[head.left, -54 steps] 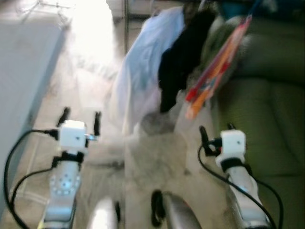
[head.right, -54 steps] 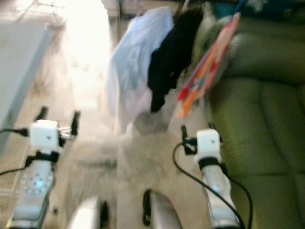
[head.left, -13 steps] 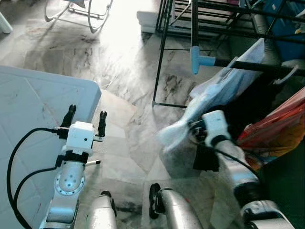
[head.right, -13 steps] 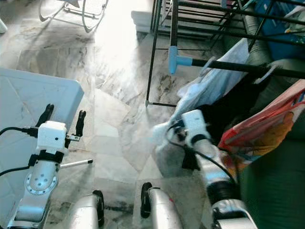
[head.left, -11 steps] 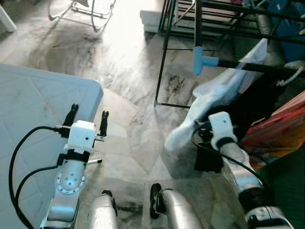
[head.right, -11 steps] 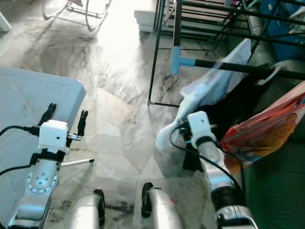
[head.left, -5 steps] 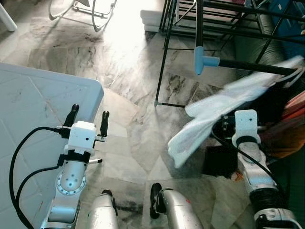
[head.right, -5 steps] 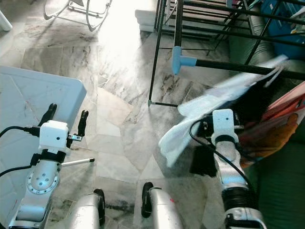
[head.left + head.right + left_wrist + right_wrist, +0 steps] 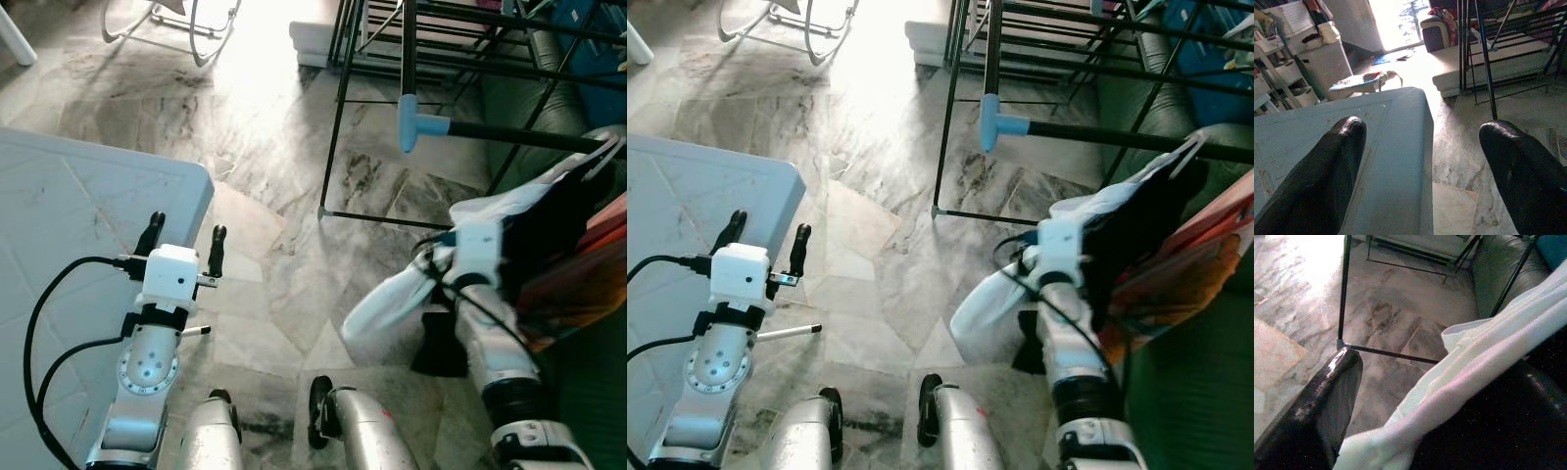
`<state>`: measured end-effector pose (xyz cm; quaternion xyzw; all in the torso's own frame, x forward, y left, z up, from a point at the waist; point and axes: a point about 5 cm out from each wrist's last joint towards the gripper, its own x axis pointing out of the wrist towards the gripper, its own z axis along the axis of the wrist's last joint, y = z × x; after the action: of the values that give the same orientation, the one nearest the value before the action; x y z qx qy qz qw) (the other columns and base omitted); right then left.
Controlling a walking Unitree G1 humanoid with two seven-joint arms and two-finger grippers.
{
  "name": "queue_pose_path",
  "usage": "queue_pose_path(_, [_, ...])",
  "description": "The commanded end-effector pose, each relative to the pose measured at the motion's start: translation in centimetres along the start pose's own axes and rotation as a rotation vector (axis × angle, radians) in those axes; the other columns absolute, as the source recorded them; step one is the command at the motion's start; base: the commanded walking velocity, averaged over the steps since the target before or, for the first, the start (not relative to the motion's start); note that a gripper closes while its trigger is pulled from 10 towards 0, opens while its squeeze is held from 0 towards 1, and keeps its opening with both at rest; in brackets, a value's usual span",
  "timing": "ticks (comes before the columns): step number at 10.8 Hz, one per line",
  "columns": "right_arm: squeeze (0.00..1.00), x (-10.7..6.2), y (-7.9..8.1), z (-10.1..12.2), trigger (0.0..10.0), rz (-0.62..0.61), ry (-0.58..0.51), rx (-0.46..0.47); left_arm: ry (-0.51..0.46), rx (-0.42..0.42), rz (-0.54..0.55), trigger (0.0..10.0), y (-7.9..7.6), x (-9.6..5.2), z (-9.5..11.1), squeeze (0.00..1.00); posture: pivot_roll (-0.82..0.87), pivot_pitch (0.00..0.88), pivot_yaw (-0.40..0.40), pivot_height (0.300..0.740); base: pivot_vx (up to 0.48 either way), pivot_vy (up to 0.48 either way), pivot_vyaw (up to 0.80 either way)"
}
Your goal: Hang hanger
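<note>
Right end effector [image 9: 1415, 411], fingers spread around a draped white cotton shirt [image 9: 1488, 377], beside the black metal drying rack [image 9: 509, 132]; left end effector [image 9: 184, 240] idles open over the white tabletop [image 9: 59, 225].

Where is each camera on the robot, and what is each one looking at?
Left eye view: on the head, looking down at the marble floor; shows both arms, the left gripper and the white garment.
Right eye view: the head's other eye, same scene, with the drying rack.
Left wrist view: along the open left gripper's fingers toward the white table.
Right wrist view: along the right gripper, with the white garment between its fingers.
Shared: both wrist views show the rack's legs.
</note>
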<state>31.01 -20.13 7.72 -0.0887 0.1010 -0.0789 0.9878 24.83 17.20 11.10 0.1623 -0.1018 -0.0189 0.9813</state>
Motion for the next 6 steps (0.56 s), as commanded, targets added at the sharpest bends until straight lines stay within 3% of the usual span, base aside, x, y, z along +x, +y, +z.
queue_pose_path(1, [0.0,-0.4,-1.2,0.0,10.0,-0.069,-0.02,-0.018,0.145,-0.011,-0.026,10.0,-0.5,-1.3,-2.6,0.0,0.06,0.269,-0.115,0.74,0.0,0.0,0.0])
queue_pose_path(3, [0.0,-0.4,-2.7,0.8,10.0,-0.158,-0.064,-0.075,0.142,-0.023,-0.036,10.0,-0.8,-1.2,-2.7,0.0,0.04,0.262,-0.113,0.74,0.0,0.0,0.0])
queue_pose_path(5, [0.0,0.5,-3.5,0.6,10.0,-0.199,-0.02,-0.028,0.138,-0.029,-0.054,10.0,-1.1,-0.9,-2.6,0.0,0.04,0.26,-0.108,0.74,0.0,0.0,0.0])
queue_pose_path(6, [0.0,1.4,-3.7,1.0,0.0,-0.199,-0.013,-0.004,0.138,-0.032,-0.065,10.0,-1.1,-0.8,-2.7,0.0,0.05,0.259,-0.107,0.74,0.0,0.0,0.0])
